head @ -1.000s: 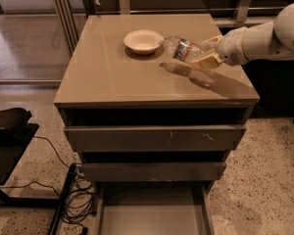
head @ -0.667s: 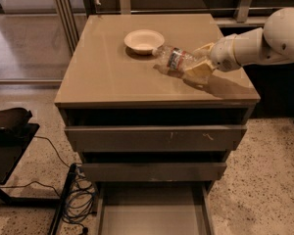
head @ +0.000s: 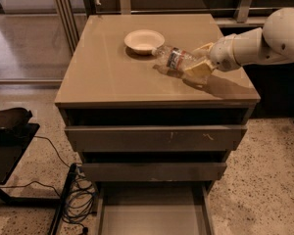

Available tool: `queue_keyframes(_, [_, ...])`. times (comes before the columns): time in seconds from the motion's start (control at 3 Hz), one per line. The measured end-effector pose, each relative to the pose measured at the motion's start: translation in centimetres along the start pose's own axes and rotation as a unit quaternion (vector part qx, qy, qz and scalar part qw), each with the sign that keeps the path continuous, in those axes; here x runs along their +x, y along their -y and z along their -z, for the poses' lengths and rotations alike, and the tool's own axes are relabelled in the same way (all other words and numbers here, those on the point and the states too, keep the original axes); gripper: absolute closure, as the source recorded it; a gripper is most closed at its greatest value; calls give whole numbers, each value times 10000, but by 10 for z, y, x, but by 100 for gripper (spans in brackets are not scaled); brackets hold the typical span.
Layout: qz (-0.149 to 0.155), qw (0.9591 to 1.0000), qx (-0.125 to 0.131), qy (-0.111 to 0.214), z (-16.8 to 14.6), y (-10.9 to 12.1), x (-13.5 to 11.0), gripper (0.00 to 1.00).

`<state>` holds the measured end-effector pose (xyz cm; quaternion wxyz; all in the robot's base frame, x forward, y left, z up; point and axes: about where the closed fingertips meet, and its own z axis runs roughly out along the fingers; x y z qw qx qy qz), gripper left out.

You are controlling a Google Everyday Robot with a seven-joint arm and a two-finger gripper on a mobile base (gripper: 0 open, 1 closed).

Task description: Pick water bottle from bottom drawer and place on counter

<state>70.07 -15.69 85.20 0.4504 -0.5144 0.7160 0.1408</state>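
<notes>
Your pincer (head: 194, 60) is opening around the base of the water bottle (head: 175, 58). The bottle is tilted low over the counter (head: 112, 75), cap beside the bowl (head: 144, 40). Bottom drawer (head: 152, 220) open.

Water bottle (head: 174, 58) in opening hand (head: 196, 59) above counter (head: 112, 70) right side; bowl (head: 144, 40) just behind-left.

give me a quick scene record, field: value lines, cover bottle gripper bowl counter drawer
bottle: small clear crinkled plastic water bottle with a red-and-white label, tilted on its side, cap toward the bowl
gripper: two-finger gripper over the counter's right side, opening around the bottle's base end
bowl: shallow round white bowl, on the counter beside the bottle's cap
counter: glossy taupe-beige counter; bottle contact unclear
drawer: grey bottom drawer, pulled open, no bottle visible inside
</notes>
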Motion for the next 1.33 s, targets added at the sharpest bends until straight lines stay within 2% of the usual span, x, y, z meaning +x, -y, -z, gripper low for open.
queue_keyframes(0.67, [0,10000,-1,0,0,0,0,12])
queue_keyframes(1.0, [0,10000,-1,0,0,0,0,0])
queue_keyframes(1.33, [0,10000,-1,0,0,0,0,0])
